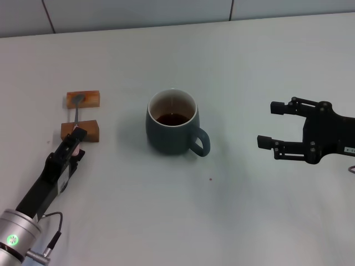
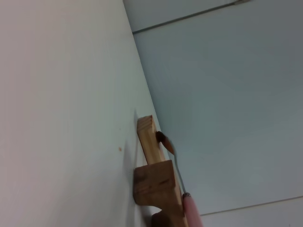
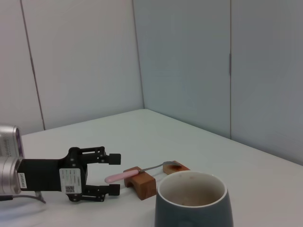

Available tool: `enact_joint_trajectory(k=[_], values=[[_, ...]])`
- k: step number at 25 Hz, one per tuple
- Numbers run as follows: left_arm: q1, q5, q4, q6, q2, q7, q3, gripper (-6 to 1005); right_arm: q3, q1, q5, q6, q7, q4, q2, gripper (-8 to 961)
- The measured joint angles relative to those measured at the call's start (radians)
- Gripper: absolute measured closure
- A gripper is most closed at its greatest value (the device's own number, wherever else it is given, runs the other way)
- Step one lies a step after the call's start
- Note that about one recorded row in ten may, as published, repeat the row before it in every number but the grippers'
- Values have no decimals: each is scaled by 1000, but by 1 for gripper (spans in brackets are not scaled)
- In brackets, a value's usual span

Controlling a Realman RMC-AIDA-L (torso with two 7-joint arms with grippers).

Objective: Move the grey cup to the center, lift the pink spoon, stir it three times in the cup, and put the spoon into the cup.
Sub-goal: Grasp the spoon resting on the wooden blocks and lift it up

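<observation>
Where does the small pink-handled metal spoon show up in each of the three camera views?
Head view: the pink spoon lies at the left, bridging two wooden blocks, with the left gripper at its handle end.
Left wrist view: low and right of centre, the spoon runs along the blocks.
Right wrist view: low centre, the spoon sits on the blocks, behind the grey cup.
Shared landmark: the wooden blocks.

Nothing I can read here: white sticker (image 3: 69, 180) on my left gripper (image 3: 113, 173), which faces the grey cup (image 3: 194, 205), has a code square and tiny print, illegible
</observation>
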Motion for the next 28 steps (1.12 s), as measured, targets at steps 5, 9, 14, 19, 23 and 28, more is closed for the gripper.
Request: enact_joint_trajectory(k=[5, 9, 14, 19, 23, 28], values=[[-7, 0, -9, -3, 1, -2, -1, 194, -1, 0, 0, 1, 0, 1, 0, 134], [-8, 2, -9, 2, 2, -10, -1, 195, -2, 3, -2, 4, 0, 5, 0, 134], [-8, 2, -9, 5, 2, -15, -1, 198, -3, 4, -6, 3, 0, 6, 0, 133], [-10, 1, -9, 10, 2, -23, -2, 203, -4, 4, -7, 3, 0, 6, 0, 133], [-12, 0, -9, 19, 2, -26, -2, 207, -5, 4, -8, 4, 0, 6, 0, 133], [-14, 1, -9, 21, 2, -29, -2, 212, -5, 4, -8, 2, 0, 6, 0, 134]])
